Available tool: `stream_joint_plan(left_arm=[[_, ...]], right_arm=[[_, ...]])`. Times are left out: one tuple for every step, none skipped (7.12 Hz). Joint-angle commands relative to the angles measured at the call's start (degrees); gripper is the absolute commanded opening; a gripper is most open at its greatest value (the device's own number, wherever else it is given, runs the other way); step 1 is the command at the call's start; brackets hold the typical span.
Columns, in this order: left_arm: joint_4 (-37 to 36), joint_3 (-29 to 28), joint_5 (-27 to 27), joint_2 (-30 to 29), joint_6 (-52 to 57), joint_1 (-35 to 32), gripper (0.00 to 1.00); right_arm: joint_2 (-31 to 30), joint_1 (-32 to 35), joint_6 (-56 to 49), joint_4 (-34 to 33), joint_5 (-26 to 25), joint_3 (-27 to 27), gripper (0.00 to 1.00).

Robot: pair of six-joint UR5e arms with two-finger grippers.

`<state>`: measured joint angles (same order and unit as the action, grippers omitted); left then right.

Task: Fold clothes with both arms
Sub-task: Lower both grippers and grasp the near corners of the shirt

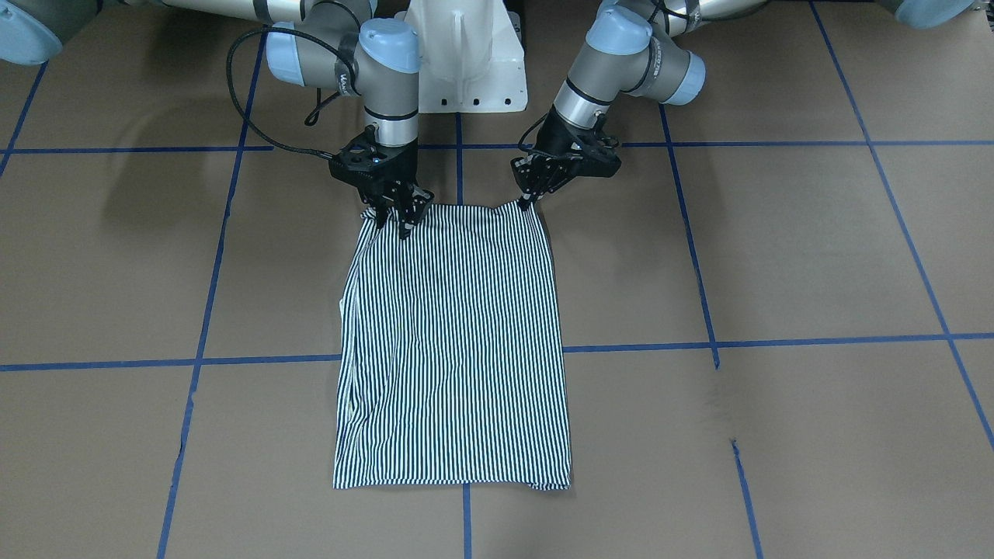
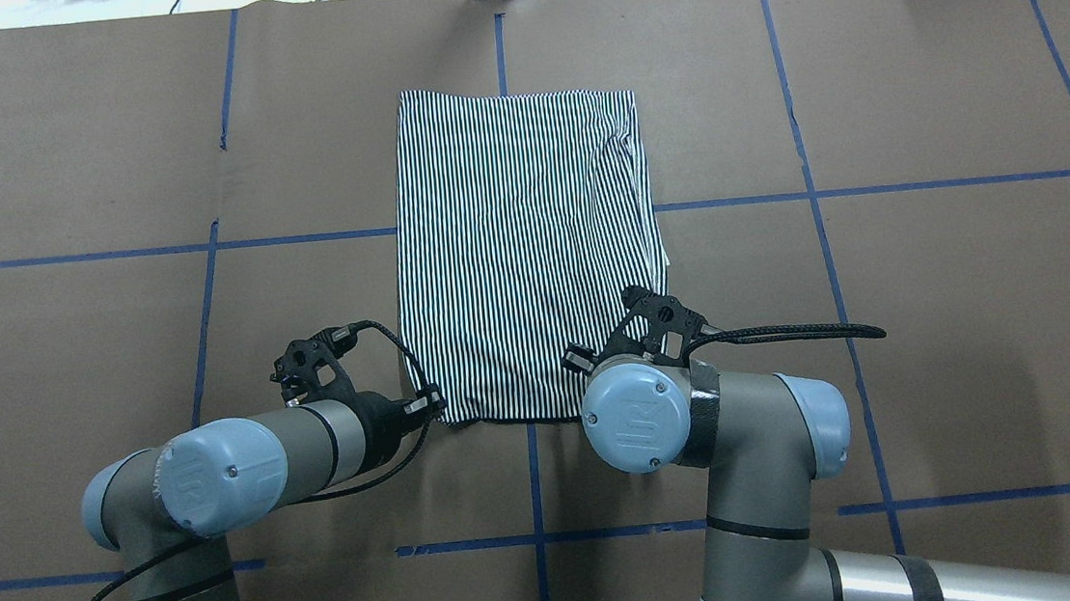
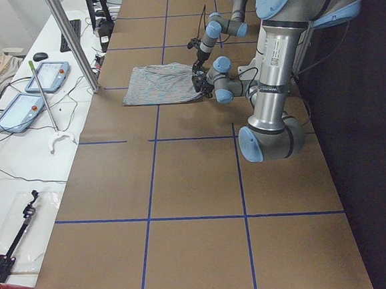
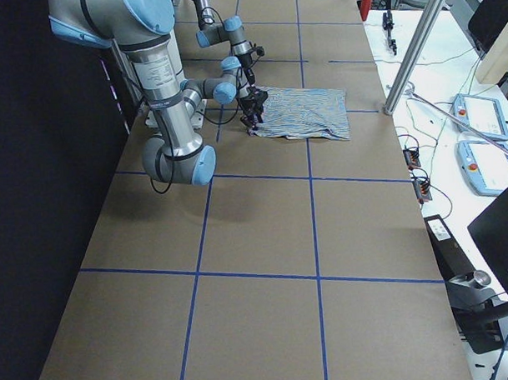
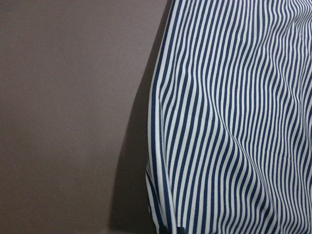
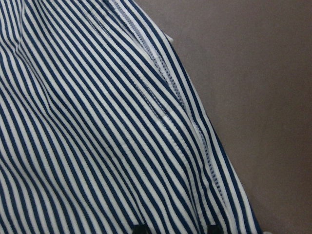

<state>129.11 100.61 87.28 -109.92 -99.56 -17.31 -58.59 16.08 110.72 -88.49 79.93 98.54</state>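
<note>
One claw of two pinches one striped shirt [image 1: 454,341].

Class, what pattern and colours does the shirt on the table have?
The shirt has thin navy-and-white stripes, clearest in the left wrist view.

Two tubular arms, silver-grey, with pale blue caps at the joints: left arm [image 2: 221,473], right arm [image 2: 701,422]. Small logos visible in the round caps. Black bands around the tubes, black looping cables [image 1: 241,101], black grippers, and a white base [image 1: 466,54] with small holes.
</note>
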Motion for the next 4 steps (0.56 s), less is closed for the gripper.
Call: stream_joint_plan(left_arm=[[0.00, 0.03, 0.00, -0.12, -0.02, 0.09, 0.00], [0.00, 0.03, 0.00, -0.12, 0.06, 0.09, 0.00], [0.00, 0.03, 0.00, -0.12, 0.06, 0.09, 0.00], [0.09, 0.03, 0.00, -0.12, 0.06, 0.09, 0.00]], right_arm=[[-0.03, 0.00, 0.11, 0.07, -0.03, 0.33, 0.00], [-0.03, 0.00, 0.11, 0.07, -0.03, 0.60, 0.00], [-0.03, 0.00, 0.11, 0.07, -0.03, 0.95, 0.00], [-0.03, 0.00, 0.11, 0.07, -0.03, 0.95, 0.00]])
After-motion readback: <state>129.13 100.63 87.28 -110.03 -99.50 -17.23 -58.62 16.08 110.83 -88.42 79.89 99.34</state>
